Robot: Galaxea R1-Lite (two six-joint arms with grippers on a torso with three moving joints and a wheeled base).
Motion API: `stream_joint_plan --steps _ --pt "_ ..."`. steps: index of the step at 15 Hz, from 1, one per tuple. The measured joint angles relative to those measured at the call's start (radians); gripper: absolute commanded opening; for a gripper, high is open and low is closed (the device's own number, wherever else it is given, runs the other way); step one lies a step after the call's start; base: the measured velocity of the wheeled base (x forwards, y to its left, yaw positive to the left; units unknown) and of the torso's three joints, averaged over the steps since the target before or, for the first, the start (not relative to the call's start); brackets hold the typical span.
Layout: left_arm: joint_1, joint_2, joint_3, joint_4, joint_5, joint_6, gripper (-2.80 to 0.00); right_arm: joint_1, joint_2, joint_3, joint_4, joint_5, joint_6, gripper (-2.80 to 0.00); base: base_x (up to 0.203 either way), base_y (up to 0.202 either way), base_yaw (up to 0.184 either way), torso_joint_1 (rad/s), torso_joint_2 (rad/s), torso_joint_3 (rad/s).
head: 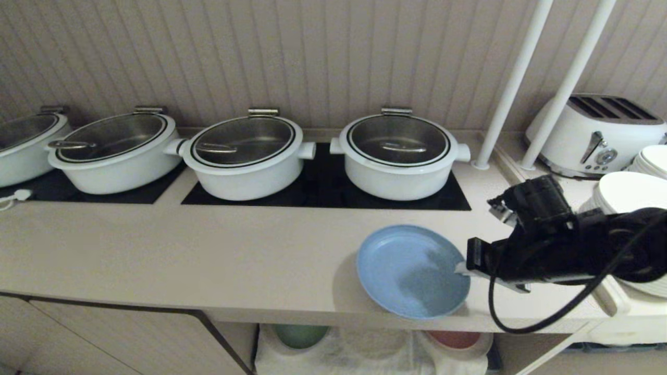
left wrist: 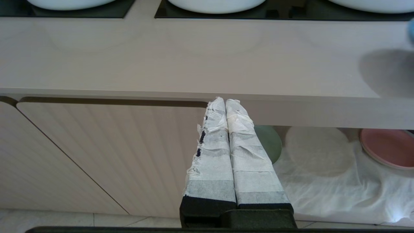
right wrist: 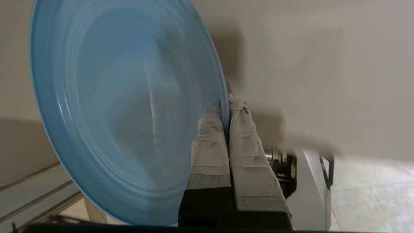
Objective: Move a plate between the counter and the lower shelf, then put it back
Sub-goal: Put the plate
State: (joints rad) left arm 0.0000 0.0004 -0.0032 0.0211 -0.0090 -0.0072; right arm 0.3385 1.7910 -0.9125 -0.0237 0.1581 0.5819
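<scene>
A: We have the right end effector (head: 461, 269) clamped tight on the rim of the blue plate (head: 411, 271); its taped fingers (right wrist: 210, 136) pinch the edge from both sides; the left end effector (left wrist: 226, 106) hangs closed and empty below the surface (head: 208, 250).

B: We judge the plate is over the front of the surface, near its edge; whether it rests there or hangs just above, we cannot tell; in the middle of the lower shelf (left wrist: 323, 181) a white plate lies between the green plate (left wrist: 268, 142) and the pink plate (left wrist: 388, 145).

A: It is round, so no long axis; its face points up, tilted a little.

B: Next, we think, level it and set it down gently before letting go.
</scene>
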Motion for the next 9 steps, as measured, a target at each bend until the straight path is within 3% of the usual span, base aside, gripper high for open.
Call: stream_joint_plan --steps 9 --pt "0.0 0.0 0.0 0.0 0.0 0.0 -2.8 -0.038 0.203 -0.145 -0.022 0.0 0.002 -2.8 0.0 0.0 0.0 0.0 0.0 0.0"
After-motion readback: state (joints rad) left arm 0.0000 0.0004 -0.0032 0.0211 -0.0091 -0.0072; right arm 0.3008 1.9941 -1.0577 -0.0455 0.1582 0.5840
